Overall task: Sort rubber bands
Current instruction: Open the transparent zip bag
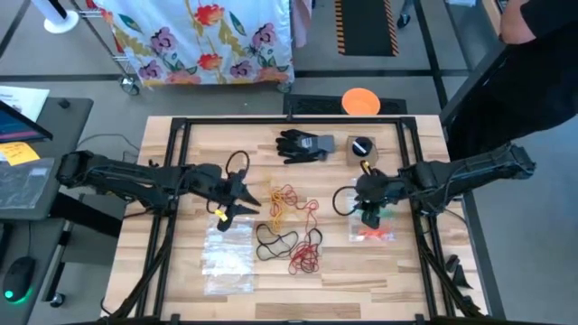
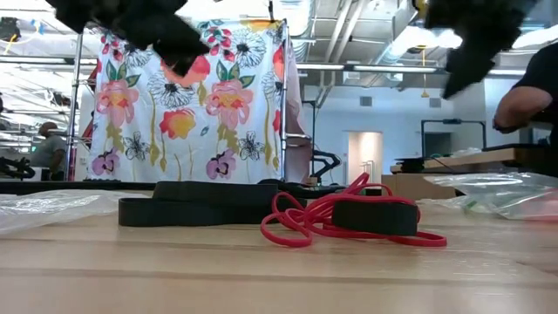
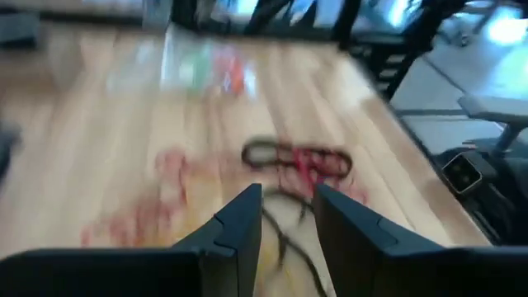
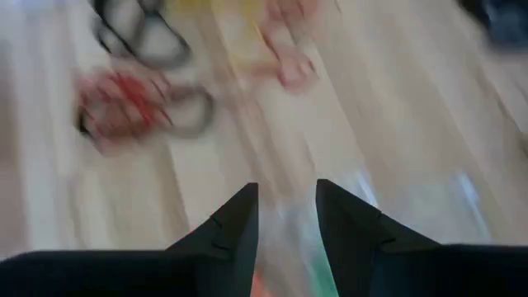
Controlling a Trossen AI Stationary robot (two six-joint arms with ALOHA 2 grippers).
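The wooden bench (image 1: 181,271) carried all the items, and a flowered cloth (image 1: 203,36) hung behind its far edge, filling much of the low view's background. Both wrist views were blurred by motion, so individual loops could not be resolved there. Two clear plastic bags lay on the bench: the larger bag (image 1: 228,257) on the left, with contents too faint to identify, and a smaller bag (image 1: 372,231) on the right holding orange and green pieces. A black glove (image 1: 302,144) lay near the far edge, beside a small box (image 1: 361,148). The rubber bands (image 1: 291,226), red, orange, yellow and black, lay loose and overlapping at the bench centre between the bags; the low view showed red (image 2: 349,222) and black loops only, partly cut off by one another. The left gripper (image 1: 226,212) hung just beyond the far edge of the larger bag, fingers parted with a yellow band visible at its tips. The right gripper (image 1: 368,217) hung above the smaller bag, fingers parted and holding nothing visible.
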